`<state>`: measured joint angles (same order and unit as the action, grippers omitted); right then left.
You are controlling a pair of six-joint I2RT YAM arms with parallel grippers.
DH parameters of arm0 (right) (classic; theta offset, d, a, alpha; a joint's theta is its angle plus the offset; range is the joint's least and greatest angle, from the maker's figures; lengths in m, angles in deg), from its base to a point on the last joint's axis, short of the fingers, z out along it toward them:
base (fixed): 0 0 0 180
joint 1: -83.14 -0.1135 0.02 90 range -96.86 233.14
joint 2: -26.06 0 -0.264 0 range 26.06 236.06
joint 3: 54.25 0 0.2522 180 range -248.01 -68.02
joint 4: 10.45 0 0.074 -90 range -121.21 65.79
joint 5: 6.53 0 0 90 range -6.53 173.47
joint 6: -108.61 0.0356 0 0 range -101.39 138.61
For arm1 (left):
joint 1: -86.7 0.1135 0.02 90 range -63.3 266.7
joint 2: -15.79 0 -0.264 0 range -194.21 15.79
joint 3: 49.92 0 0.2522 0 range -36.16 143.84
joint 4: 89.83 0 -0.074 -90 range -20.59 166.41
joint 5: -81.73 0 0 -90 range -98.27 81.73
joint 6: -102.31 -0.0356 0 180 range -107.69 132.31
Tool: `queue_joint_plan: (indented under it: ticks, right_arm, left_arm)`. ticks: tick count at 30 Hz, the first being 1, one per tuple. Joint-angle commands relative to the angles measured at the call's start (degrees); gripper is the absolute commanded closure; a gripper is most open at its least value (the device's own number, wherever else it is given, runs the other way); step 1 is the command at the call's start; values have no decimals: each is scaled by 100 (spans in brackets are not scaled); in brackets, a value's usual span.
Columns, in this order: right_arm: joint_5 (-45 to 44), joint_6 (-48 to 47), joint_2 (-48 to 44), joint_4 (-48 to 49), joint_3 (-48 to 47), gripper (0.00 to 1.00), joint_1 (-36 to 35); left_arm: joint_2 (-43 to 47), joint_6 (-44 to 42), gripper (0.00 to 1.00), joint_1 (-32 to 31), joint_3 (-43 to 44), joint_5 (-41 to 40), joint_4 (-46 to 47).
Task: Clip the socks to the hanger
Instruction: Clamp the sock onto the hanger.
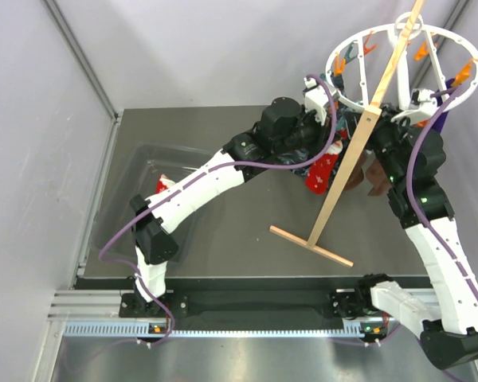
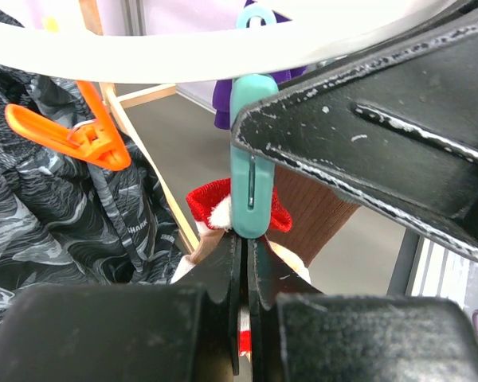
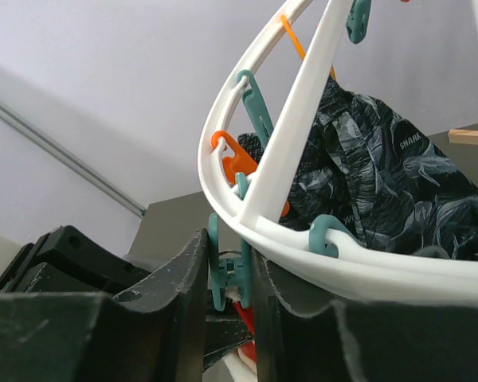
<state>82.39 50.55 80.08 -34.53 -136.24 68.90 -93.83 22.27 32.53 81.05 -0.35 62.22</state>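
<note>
The hanger (image 1: 402,68) is a white ring with orange and teal clips on a slanted wooden pole stand. Both arms meet under its near-left rim. In the left wrist view, my left gripper (image 2: 245,239) is shut on a red sock (image 2: 207,203) with white trim. The sock's edge reaches up into a teal clip (image 2: 251,183) just above the fingertips. A brown sock (image 2: 319,211) hangs behind it. My right gripper (image 3: 227,239) has its jaws around the same teal clip (image 3: 227,267), with both fingers touching the clip's arms. A bit of red sock (image 3: 263,346) shows below.
A dark patterned cloth (image 3: 382,167) hangs from the ring beside the clip. An orange clip (image 2: 80,135) hangs to its left. The stand's wooden pole (image 1: 358,151) and crossbar (image 1: 311,245) cross the table in front of the arms. A clear bin (image 1: 155,171) holding a red sock stands at the left.
</note>
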Motion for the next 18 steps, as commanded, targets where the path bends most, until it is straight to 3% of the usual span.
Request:
queue_joint_plan:
  ticks: [1, 8, 9, 12, 18]
  right_arm:
    - [337, -92, -93, -365, -24, 75, -70]
    - [328, -153, -128, -461, -112, 69, -79]
    - [302, -162, -137, -496, -129, 61, -79]
    - [266, -180, -181, -540, -138, 51, -79]
    - [222, -241, -269, -707, -217, 40, -88]
  left_arm:
    - [257, 42, 100, -14, 347, -63, 655]
    - [275, 42, 100, -14, 373, -45, 664]
    - [275, 50, 100, -14, 373, -45, 664]
    - [257, 68, 100, -14, 391, -19, 673]
    - [257, 103, 100, -14, 390, 60, 655]
